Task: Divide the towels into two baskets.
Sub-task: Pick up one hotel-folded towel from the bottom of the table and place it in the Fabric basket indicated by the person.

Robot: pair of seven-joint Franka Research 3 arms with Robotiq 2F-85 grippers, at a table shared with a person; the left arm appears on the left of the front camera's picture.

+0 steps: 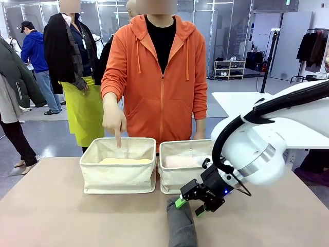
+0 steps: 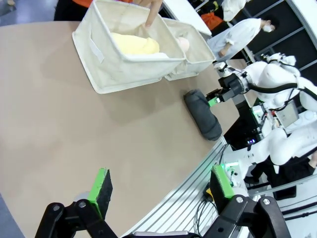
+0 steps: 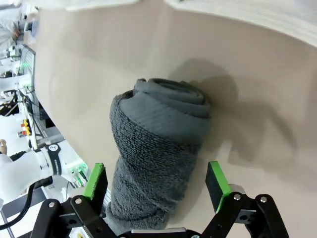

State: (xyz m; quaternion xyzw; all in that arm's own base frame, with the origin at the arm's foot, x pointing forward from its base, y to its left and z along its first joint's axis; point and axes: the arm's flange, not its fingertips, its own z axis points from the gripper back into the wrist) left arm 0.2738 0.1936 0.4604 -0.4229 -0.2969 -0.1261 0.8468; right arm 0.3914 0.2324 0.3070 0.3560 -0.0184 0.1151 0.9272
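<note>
Grey towel (image 3: pixel 158 148), near desk (image 1: pixel 61 206) edge: right claw (image 1: pixel 189 206) spread astride, left claw (image 2: pixel 161 187) spread, idle.
Risk: a shallow pinch unrolls it before reaching the 2 baskets (image 1: pixel 119 177).

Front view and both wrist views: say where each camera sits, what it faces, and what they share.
Front: between the arms, facing the person pointing into the left basket; right hand at the grey towel.
Left wrist: on the left arm, high over the table; own open hand below.
Right wrist: just above the grey towel, open hand straddling it.
Shared: the grey towel.
</note>
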